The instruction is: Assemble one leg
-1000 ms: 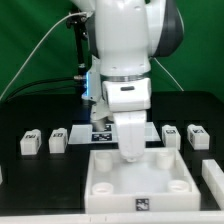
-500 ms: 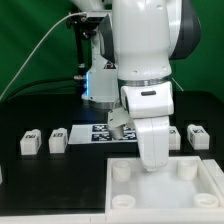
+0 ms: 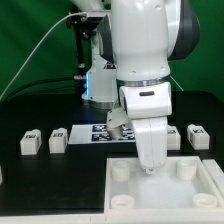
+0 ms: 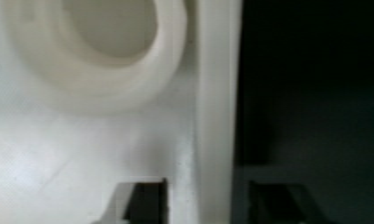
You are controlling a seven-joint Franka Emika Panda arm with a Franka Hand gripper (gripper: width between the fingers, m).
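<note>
Exterior view: four small white legs lie loose on the black bench, each showing a black-and-white tag. One leg and a second leg sit at the exterior view's left. A third leg and a fourth leg sit at the right, and the third is partly hidden by the arm. None is in the gripper, which reaches down to the far edge of a large white panel with round corner sockets, well apart from the legs. Behind the arm, the marker board lies flat on the bench. The wrist view shows the gripper astride the panel's raised edge, its dark fingers set narrowly one on each side. Whether they press the edge cannot be told. A socket lies close by.
</note>
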